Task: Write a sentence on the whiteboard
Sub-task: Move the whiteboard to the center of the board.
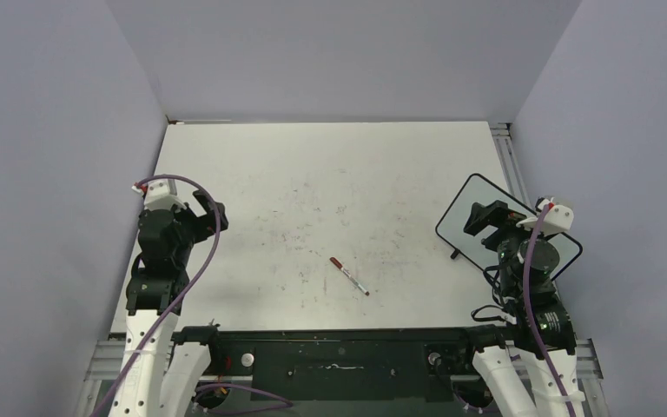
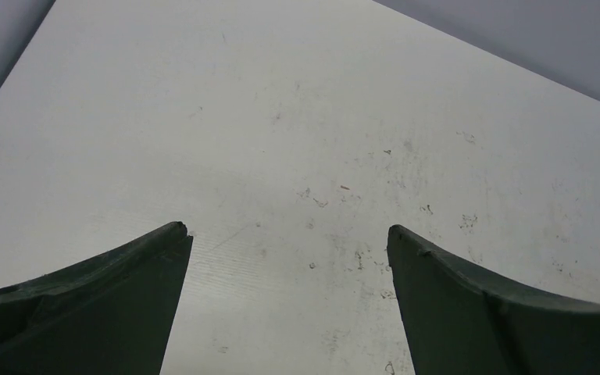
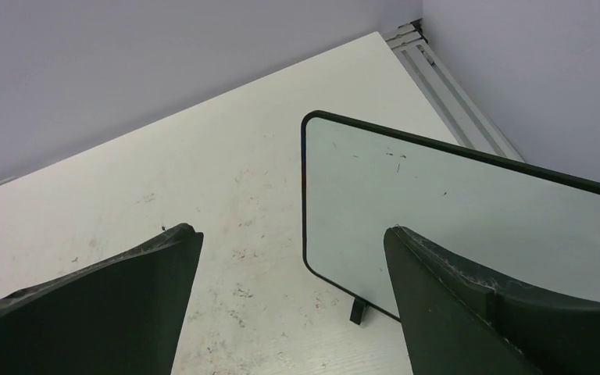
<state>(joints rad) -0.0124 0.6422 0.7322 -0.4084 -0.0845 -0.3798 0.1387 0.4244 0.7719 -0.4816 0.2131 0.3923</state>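
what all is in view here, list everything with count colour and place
whiteboard: one, black frame, pale grey face with no writing, right side of the table
marker: one, white body with a red cap, lying near the table's middle, toward the near edge
table: one, white and smudged, between the walls
walls: three, pale grey, around the table
left claw: one, black, open and empty, over the table's left side
right claw: one, black, open and empty, above the whiteboard's left part

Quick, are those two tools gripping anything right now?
Left tool: open, holding nothing.
Right tool: open, holding nothing.
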